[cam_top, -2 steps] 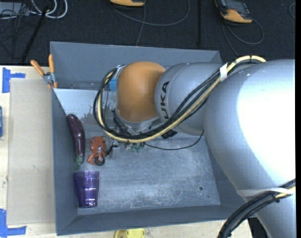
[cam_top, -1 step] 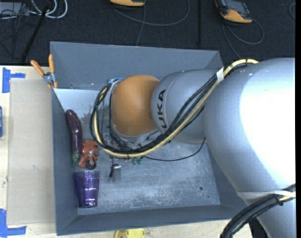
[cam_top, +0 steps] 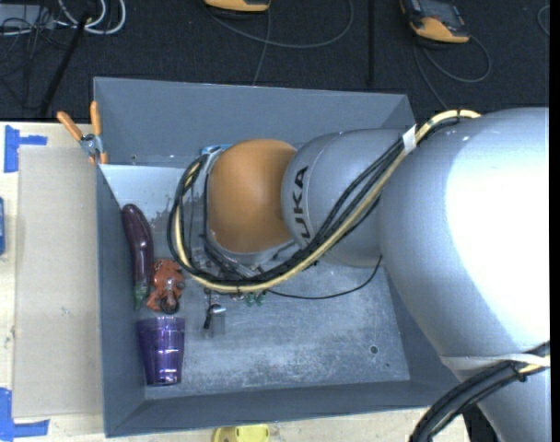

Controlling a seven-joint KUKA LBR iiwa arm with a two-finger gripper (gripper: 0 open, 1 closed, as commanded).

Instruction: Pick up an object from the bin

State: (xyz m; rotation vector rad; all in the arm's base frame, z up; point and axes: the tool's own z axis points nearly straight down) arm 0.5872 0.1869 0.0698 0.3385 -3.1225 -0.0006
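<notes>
Just left of the gripper (cam_top: pixel 213 317) lie an orange-red toy (cam_top: pixel 165 285) and a purple cup (cam_top: pixel 160 348), with a dark eggplant (cam_top: pixel 137 242) beyond. Can't tell whether the gripper is open or closed. Best centre over one item, clear of the bin wall (cam_top: pixel 119 330), before descending.

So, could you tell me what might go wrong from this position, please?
1. The purple eggplant, orange-brown toy and purple cup lie close together against the bin's left wall; a grasp there could strike the wall or catch two things at once.
2. The cables looping under the orange wrist cover hang near the toy and might snag it.
</notes>
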